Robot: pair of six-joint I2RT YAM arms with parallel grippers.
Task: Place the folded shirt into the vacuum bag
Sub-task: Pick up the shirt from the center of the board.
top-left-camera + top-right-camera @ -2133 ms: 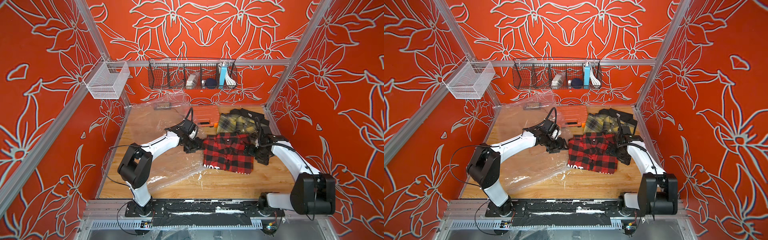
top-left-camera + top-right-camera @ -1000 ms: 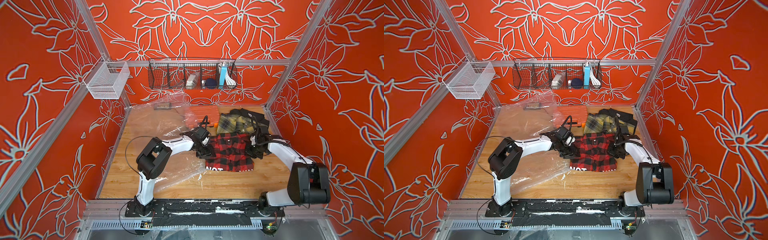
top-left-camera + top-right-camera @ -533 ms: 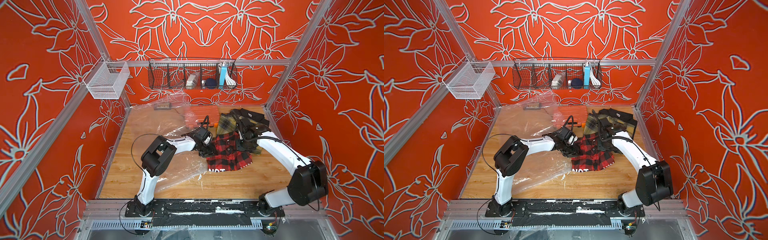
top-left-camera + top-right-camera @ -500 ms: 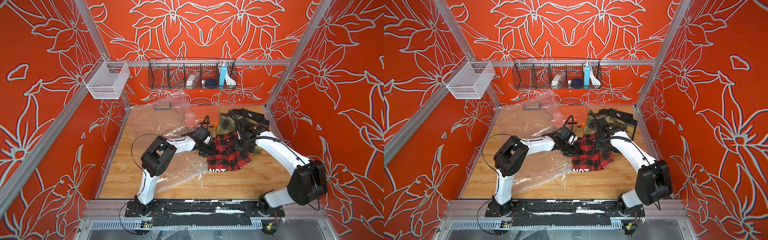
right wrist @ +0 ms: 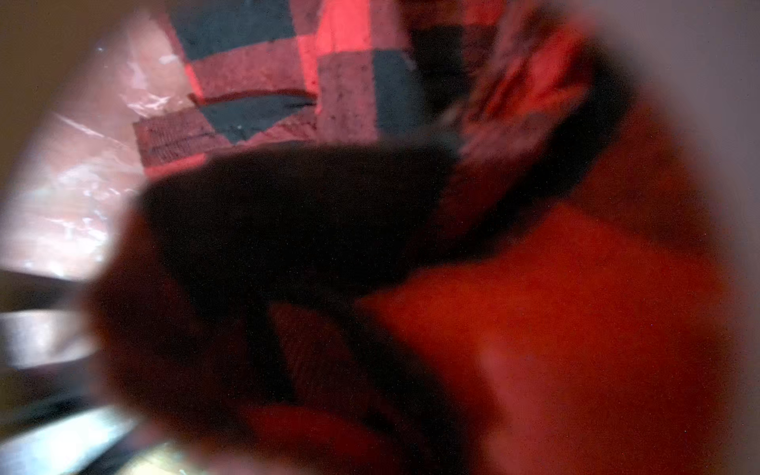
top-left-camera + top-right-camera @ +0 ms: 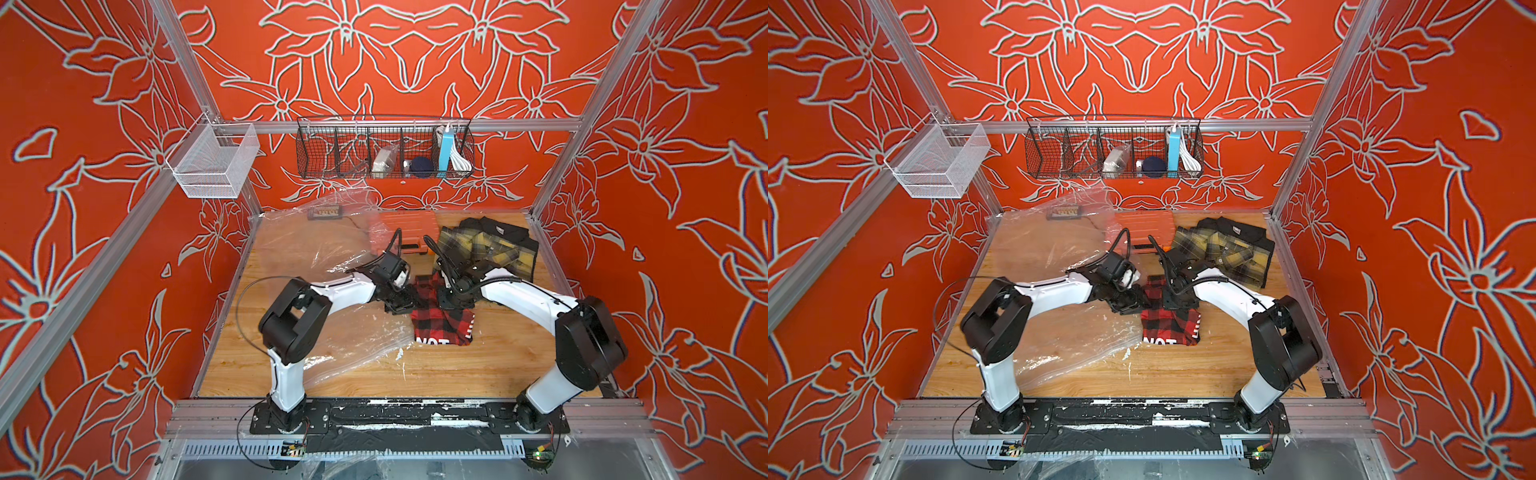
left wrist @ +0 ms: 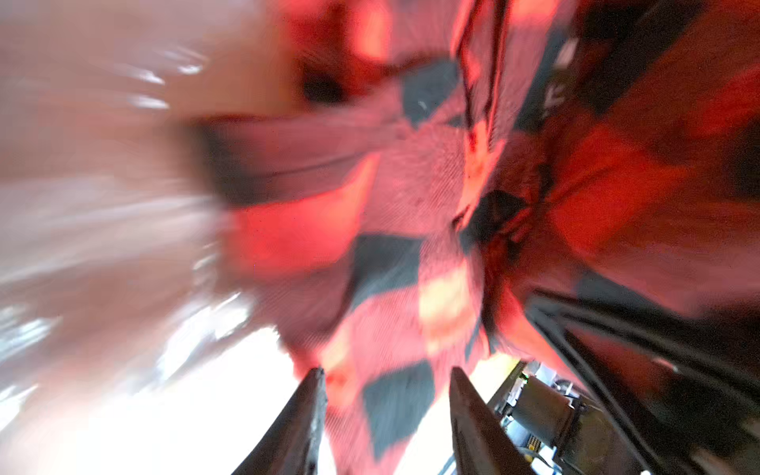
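The plaid shirt [image 6: 442, 326], beside the vacuum bag [image 6: 353, 345], runs lengthwise front-to-back.

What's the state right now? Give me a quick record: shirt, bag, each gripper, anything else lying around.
shirt: red plaid shirt, bunched between the two grippers, lower end on the table
bag: vacuum bag, spread out on the left arm's side of the shirt; shirt not seen inside it
right gripper: shut on the shirt
left gripper: jaws apart, plaid cloth showing between them; grip unclear
other items: yellow plaid shirt and orange case at the back
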